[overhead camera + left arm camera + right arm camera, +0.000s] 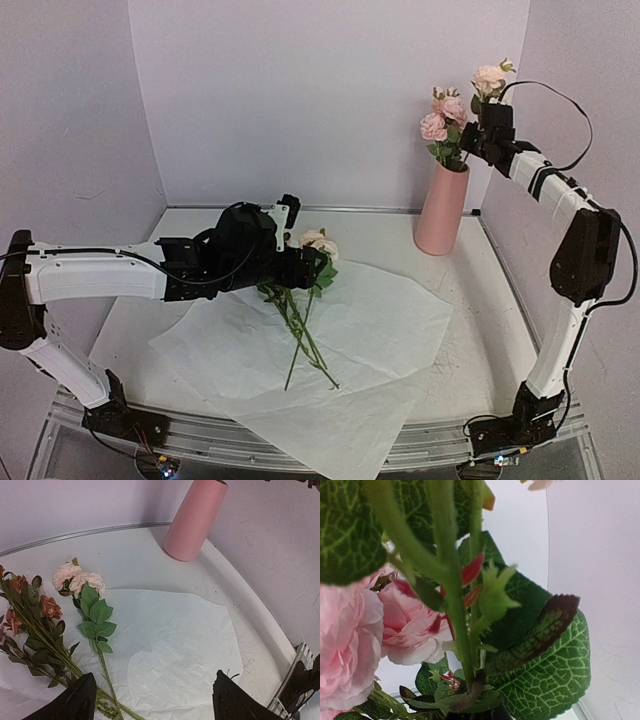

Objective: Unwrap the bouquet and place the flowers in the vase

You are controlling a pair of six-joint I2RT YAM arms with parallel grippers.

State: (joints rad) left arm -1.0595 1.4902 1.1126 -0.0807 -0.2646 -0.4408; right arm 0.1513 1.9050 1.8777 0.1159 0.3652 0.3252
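Note:
The bouquet is unwrapped: its white paper (380,330) lies spread flat on the table. Loose flowers (305,320) lie on the paper, cream-pink roses (77,577) beside brownish ones (47,605). My left gripper (322,266) hovers low over their stems, open, with nothing between its fingers (75,700). The pink vase (441,210) stands upright at the back right. My right gripper (479,136) is up beside the vase mouth, shut on the green stem (456,615) of a pale rose (490,78). Leaves hide where that stem ends.
Two brighter pink roses (441,115) with green leaves stand in the vase and fill the right wrist view (350,630). Walls enclose the table at the left, back and right. A metal rail (300,445) runs along the near edge, with the paper hanging over it.

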